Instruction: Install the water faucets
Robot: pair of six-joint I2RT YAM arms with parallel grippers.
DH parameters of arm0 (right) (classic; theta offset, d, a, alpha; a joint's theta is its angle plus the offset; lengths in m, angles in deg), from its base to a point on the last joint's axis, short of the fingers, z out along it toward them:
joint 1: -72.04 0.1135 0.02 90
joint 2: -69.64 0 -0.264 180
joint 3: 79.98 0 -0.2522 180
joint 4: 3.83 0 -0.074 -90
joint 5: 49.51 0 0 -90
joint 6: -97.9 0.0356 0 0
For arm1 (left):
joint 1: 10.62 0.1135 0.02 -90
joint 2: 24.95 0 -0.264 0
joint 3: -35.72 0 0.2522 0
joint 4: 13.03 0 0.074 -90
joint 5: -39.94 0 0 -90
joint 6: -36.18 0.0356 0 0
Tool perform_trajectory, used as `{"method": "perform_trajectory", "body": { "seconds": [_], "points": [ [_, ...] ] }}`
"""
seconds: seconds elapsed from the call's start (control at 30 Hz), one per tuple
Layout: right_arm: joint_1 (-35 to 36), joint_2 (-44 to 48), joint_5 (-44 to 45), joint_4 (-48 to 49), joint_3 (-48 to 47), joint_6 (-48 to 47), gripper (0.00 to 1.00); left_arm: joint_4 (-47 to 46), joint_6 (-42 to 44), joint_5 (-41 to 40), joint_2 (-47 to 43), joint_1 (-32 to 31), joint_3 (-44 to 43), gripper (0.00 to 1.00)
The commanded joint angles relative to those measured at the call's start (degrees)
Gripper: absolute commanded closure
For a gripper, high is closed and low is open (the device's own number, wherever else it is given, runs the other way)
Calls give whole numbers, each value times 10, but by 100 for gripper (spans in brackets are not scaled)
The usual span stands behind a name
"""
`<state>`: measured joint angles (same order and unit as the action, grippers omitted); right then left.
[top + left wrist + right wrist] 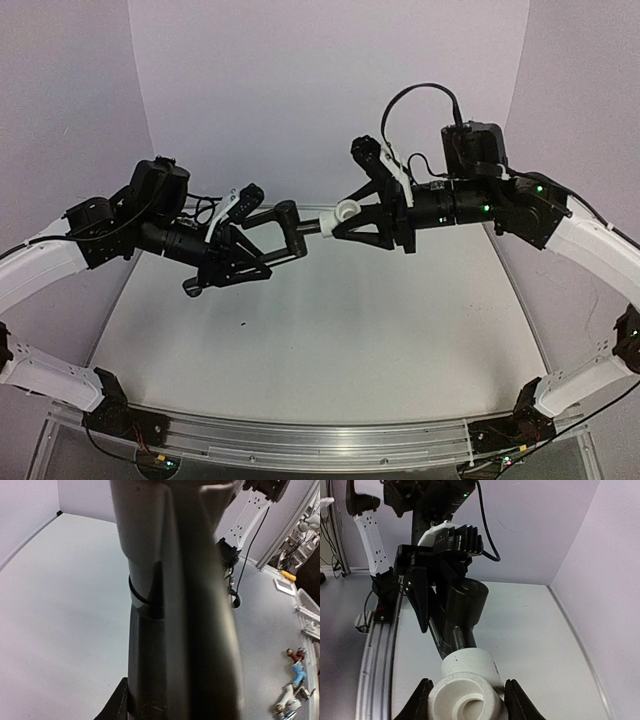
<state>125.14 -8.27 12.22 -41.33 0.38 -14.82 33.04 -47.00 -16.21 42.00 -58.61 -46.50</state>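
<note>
Both arms are raised above the table. My left gripper [262, 250] is shut on the black faucet pipe [285, 225], whose body fills the left wrist view [180, 610]. The pipe's end meets the white plastic fitting [340, 214]. My right gripper [342, 222] is shut on that fitting; in the right wrist view the fitting [467, 692] sits between my fingers [420, 702], with the black pipe [462, 605] running out of its far side toward the left gripper. Whether the pipe's end is inside the fitting or only against it cannot be told.
The white table [320, 340] lies below, with purple walls around it. An aluminium rail [300, 440] runs along the near edge. Beyond the table edge in the left wrist view lie small coloured parts [295, 680].
</note>
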Motion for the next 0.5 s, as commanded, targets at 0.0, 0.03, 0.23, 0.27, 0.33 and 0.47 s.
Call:
{"method": "perform_trajectory", "body": {
  "seconds": [0.0,0.03,0.23,0.27,0.33,0.47],
  "points": [
    [-24,-29,-86,-17,-47,184,100,-89,68,-64,-31,-19,7,100],
    [-35,-36,-107,-21,-50,204,100,-95,74,-71,-35,-23,13,100],
    [-94,-74,-223,-29,-43,327,100,-122,115,-133,-61,-53,37,100],
    [-97,-78,-237,-28,-39,336,100,-121,121,-142,-63,-58,38,100],
    [-98,-85,-268,-28,-24,360,100,-119,134,-162,-66,-70,37,100],
    [-104,-94,-336,-3,1,430,100,-121,148,-169,-71,-75,43,100]
  ]
}}
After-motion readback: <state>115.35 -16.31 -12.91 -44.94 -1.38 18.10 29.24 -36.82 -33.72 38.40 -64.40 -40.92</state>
